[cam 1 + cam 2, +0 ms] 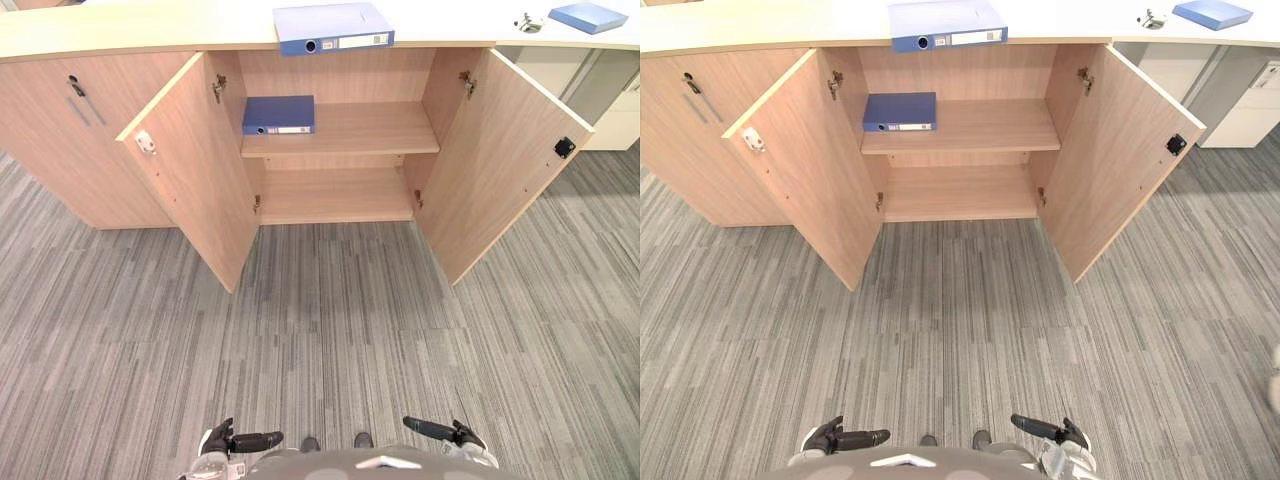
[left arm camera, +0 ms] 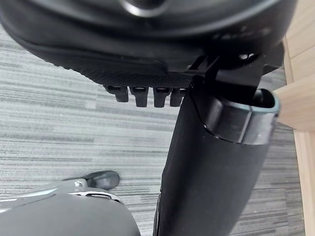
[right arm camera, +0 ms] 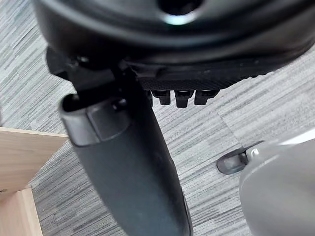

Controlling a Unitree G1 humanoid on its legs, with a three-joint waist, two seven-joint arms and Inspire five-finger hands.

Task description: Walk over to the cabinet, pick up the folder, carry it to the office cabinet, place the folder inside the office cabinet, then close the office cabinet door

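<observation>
A light-wood office cabinet (image 1: 340,135) stands ahead with both doors swung wide, the left door (image 1: 195,170) and the right door (image 1: 500,150). A blue folder (image 1: 333,28) lies flat on the countertop above it. A darker blue folder (image 1: 279,115) lies on the upper shelf at its left end; the lower shelf (image 1: 335,195) is bare. My left hand (image 1: 240,441) and right hand (image 1: 440,432) hang low near my body, far from the cabinet. Both are open and hold nothing, as the left wrist view (image 2: 147,39) and right wrist view (image 3: 172,39) show.
Grey striped carpet (image 1: 330,330) stretches between me and the cabinet. A closed cabinet door with a handle (image 1: 85,100) is on the left. A flat blue item (image 1: 588,16) lies on the counter at far right, above a white drawer unit (image 1: 610,100).
</observation>
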